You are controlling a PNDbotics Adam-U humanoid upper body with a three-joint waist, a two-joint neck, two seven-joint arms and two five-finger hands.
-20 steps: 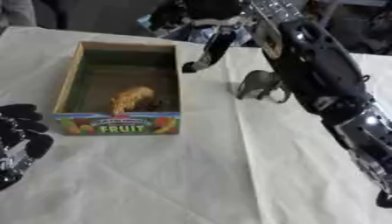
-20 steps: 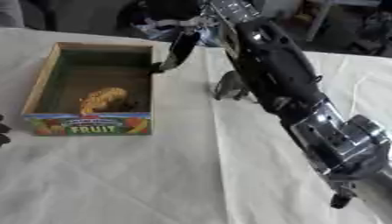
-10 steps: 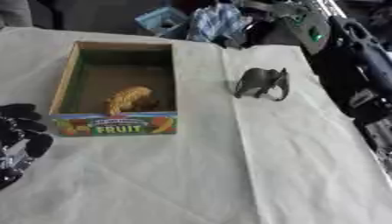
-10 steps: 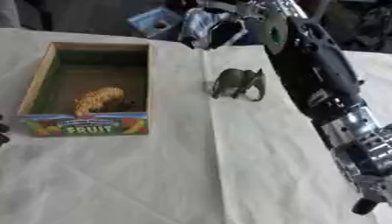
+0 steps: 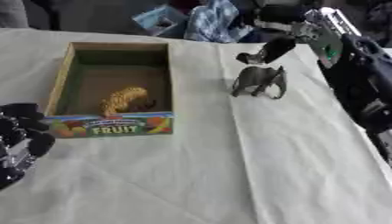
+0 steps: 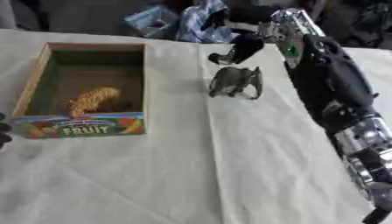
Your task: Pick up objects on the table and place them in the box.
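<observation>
cloth, pale and creased, covers the tabletop (image 5: 229,175) across most of the frame, with dark clutter and a blue checked fabric (image 5: 218,19) along the upper edge. a cardboard box (image 5: 65,78) printed "fruit" sits in the upper left, open, with a yellow-orange toy (image 5: 122,99) lying inside near its front wall. right of the box and apart from it, a grey toy elephant (image 5: 259,81) stands upright on the cloth at upper centre. the right hand (image 5: 268,48) hangs just above and behind the elephant, fingers curled downward and holding nothing, its black arm running down the right side. the left hand (image 5: 19,135) rests at the lower left edge, fingers relaxed. nothing lies between elephant and box. compared with half a second ago, the right hand has come down from the top edge toward the elephant, which has stayed put.
</observation>
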